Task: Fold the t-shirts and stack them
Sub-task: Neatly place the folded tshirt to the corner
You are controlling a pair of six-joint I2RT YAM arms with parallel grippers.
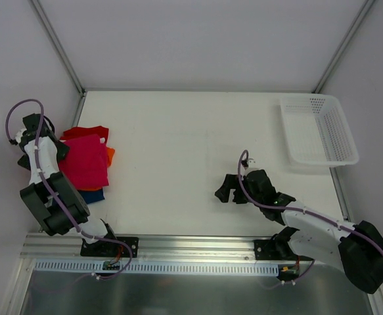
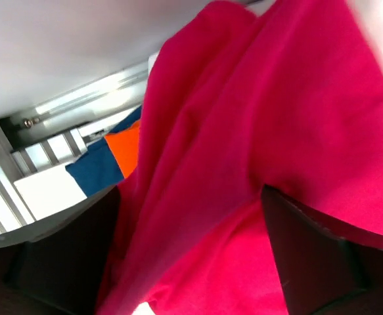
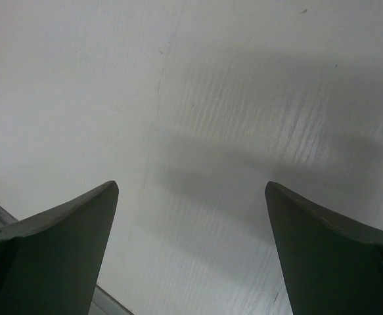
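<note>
At the left edge of the worktop (image 1: 178,144), the t-shirts (image 1: 89,172) lie in one pile. The pink t-shirt (image 1: 85,161) is on top. The red t-shirt (image 1: 86,132), the orange t-shirt (image 2: 127,147) and the dark blue t-shirt (image 2: 96,167) peek out from under it. The left fingers (image 2: 66,262) are spread wide over the pink cloth and pinch nothing, so the shirt rests on the pile by itself. The right fingers (image 3: 60,249) are wide open too. They hang low over bare worktop, lower middle of the top view, far from the pile, likely to stay out of the way.
</note>
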